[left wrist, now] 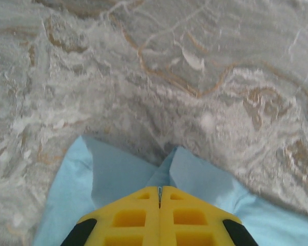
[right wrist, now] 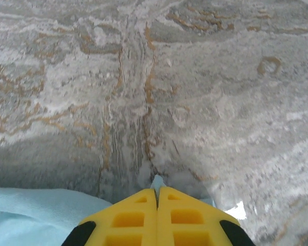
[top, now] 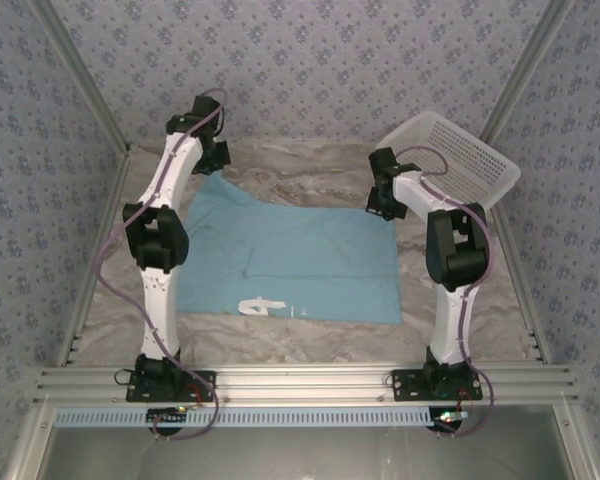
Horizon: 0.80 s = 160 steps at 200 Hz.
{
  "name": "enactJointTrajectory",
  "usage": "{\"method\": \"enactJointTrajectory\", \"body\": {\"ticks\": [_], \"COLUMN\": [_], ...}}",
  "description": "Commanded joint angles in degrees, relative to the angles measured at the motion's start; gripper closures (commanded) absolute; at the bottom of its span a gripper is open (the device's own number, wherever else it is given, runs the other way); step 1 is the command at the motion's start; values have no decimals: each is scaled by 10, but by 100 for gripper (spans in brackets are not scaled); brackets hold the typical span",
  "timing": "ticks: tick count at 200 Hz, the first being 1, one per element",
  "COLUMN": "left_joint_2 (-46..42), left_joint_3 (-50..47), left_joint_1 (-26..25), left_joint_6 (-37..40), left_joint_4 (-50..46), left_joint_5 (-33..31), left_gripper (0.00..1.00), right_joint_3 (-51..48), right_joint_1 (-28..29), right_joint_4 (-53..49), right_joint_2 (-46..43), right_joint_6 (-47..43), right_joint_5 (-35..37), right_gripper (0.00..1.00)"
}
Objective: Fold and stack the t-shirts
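Count so far:
- 1 t-shirt (top: pixel 300 255), light blue, with 1 patch of white print (top: pixel 260 305) visible along its near edge.
- 1 white mesh basket (top: pixel 458 152), at the desk's far right corner.
- 1 desk (top: pixel 310 165), marble-pattern top.
- 2 arms: left arm (top: pixel 160 240) and right arm (top: pixel 455 250).
- 2 purple cables, 1 per arm.
- 2 end effectors: left end effector (left wrist: pixel 159 189) and right end effector (right wrist: pixel 156 190).
- 2 yellow fingers (left wrist: pixel 133 218) on each, 4 in total.
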Motion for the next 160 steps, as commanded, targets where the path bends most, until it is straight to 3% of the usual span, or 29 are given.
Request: {"method": "enactJointTrajectory", "body": {"ticks": [1, 24, 48, 107, 160], "left_joint_2": [-101, -173, -279, -532, -626], "left_joint_3": [-29, -97, -244, -588, -705], "left_joint_1": [-28, -52, -67, -55, -45], "left_joint_6": [16, 25, 15, -93, -192], "left_joint_4": [-19, -31, -18, -16, -21], "left_joint_5": [-40, -99, -123, -161, -170], "left_gripper": [100, 100, 100, 100, 100], "right_joint_3": [-30, -70, -120, -263, -306], "right_joint_1": [-1, 2, 5, 19, 31], "right_joint_4": [-15, -15, -14, -3, -10], "right_joint_2": [-55, -97, -145, -248, -271], "right_joint_6": [-6, -5, -2, 1, 6], "right_joint_5": [-15, -22, -30, -28, -11], "right_gripper": [100, 100, 100, 100, 100]}}
